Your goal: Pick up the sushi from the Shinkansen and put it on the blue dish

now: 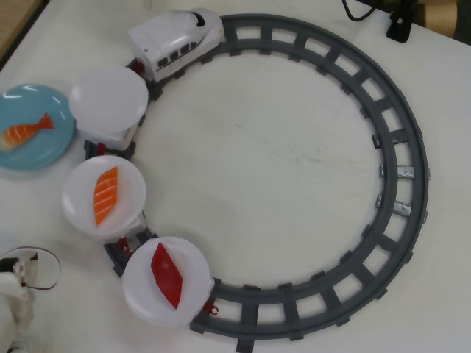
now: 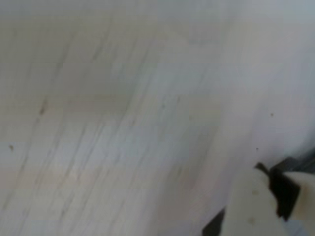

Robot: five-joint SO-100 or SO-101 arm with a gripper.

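The shrimp sushi [image 1: 23, 132] lies on the blue dish [image 1: 45, 153] at the left edge of the overhead view, its forked tail pointing toward the train, so I judge the placing done. It looks like a small, light, stiff plastic toy with a glossy, likely slippery top; if I had to take it again I would pinch across the body's narrow middle, not the thin tail.

Behind the Shinkansen [image 1: 176, 40] on the grey track [image 1: 397, 140], the first white plate [image 1: 108, 99] is bare, the second [image 1: 81, 198] holds the striped salmon piece [image 1: 105, 194], and the third [image 1: 140, 294] holds the dark red diamond piece [image 1: 166, 273].

My gripper [image 2: 266, 206] shows only as a blurred pale part over bare table in the wrist view; I cannot tell how its jaws stand, though nothing seems held
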